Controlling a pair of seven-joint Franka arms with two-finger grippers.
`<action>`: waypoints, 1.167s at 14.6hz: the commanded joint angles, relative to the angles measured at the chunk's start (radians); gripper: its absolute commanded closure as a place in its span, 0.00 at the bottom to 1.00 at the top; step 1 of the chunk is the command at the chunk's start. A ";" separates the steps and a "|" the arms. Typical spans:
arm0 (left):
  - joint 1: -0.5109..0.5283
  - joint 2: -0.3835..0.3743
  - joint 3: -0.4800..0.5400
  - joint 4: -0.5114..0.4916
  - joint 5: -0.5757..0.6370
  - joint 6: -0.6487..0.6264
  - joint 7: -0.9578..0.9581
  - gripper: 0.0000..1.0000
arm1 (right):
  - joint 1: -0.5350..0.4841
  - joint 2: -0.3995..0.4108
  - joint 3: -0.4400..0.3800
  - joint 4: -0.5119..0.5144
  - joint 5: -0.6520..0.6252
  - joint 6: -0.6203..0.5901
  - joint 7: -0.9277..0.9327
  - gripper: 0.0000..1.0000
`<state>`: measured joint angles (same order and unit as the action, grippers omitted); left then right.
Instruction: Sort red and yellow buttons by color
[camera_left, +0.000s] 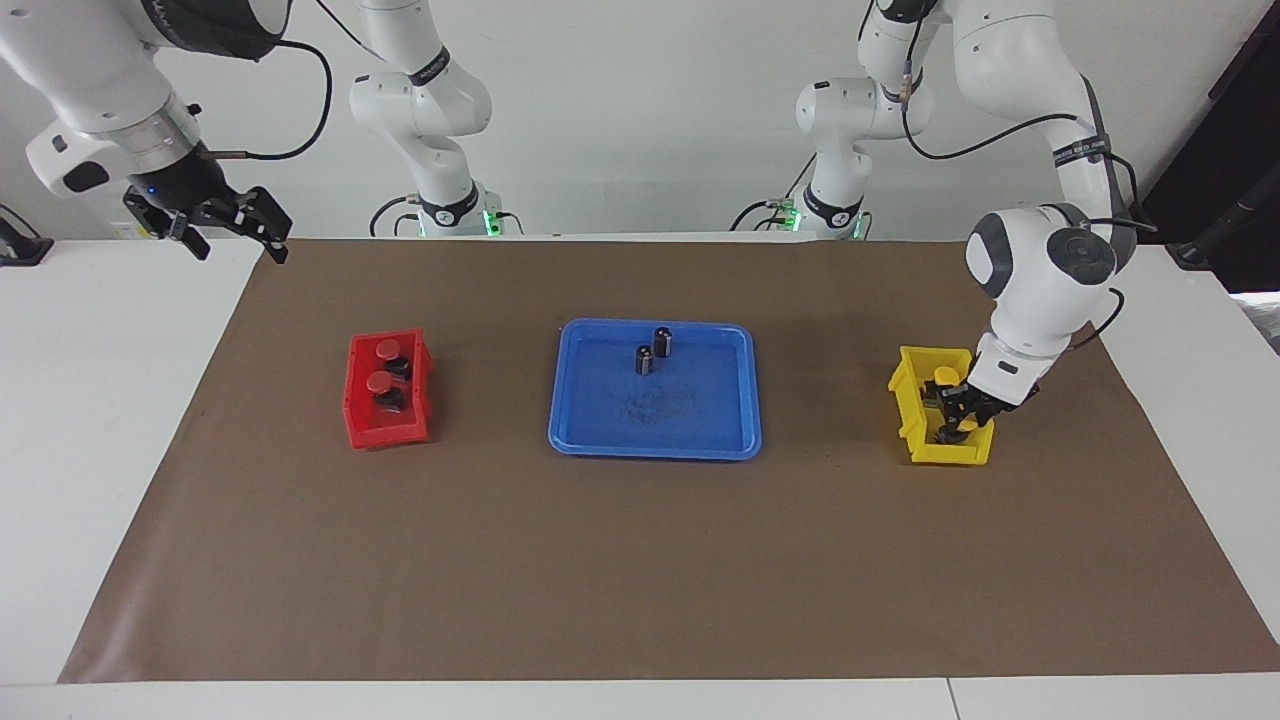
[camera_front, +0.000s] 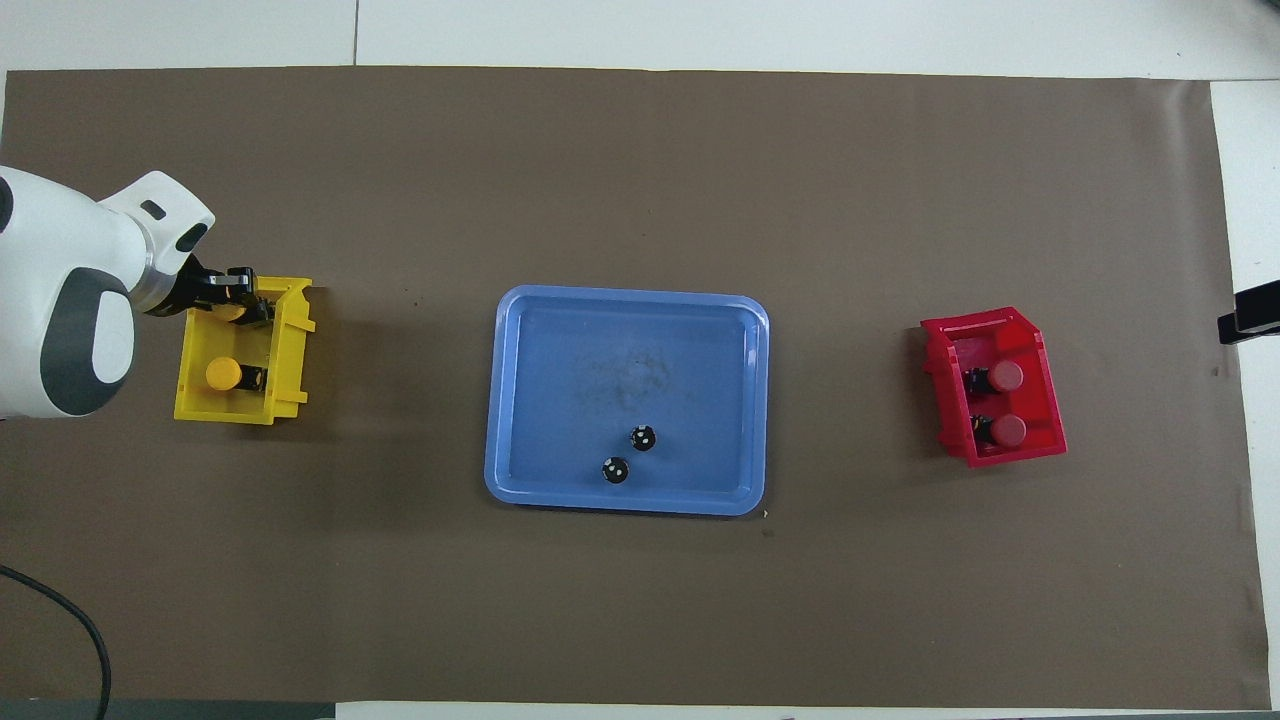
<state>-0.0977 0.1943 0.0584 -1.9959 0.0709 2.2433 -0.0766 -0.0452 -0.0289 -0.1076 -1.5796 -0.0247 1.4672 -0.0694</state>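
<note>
Two red buttons (camera_left: 388, 349) (camera_left: 380, 383) lie in the red bin (camera_left: 386, 432) toward the right arm's end of the table; they also show in the overhead view (camera_front: 1005, 376) (camera_front: 1008, 430). One yellow button (camera_left: 945, 376) (camera_front: 222, 373) lies in the yellow bin (camera_left: 908, 385) (camera_front: 290, 345), in the part nearer to the robots. My left gripper (camera_left: 957, 420) (camera_front: 238, 300) is down in the bin's farther part, at a second yellow button (camera_front: 233, 313) that it mostly hides. My right gripper (camera_left: 232, 235) waits, open and empty, high over the table's side.
A blue tray (camera_left: 655, 445) (camera_front: 520, 400) sits mid-table between the bins. Two dark capless cylinders (camera_left: 662, 341) (camera_left: 645, 359) stand in its part nearer to the robots. A brown mat (camera_left: 640, 580) covers the table.
</note>
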 joint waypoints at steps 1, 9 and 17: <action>-0.011 -0.019 0.008 0.000 0.017 0.001 0.006 0.00 | -0.002 -0.020 0.005 -0.023 0.006 0.010 0.014 0.00; -0.115 -0.084 -0.009 0.353 0.007 -0.517 0.006 0.00 | -0.007 -0.019 0.003 -0.017 0.005 0.009 0.020 0.00; -0.105 -0.200 0.011 0.379 -0.085 -0.600 0.026 0.00 | -0.010 -0.017 0.003 -0.016 0.014 0.010 0.014 0.00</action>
<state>-0.2080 -0.0096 0.0632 -1.6300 0.0063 1.6734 -0.0706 -0.0465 -0.0295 -0.1091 -1.5795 -0.0247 1.4677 -0.0632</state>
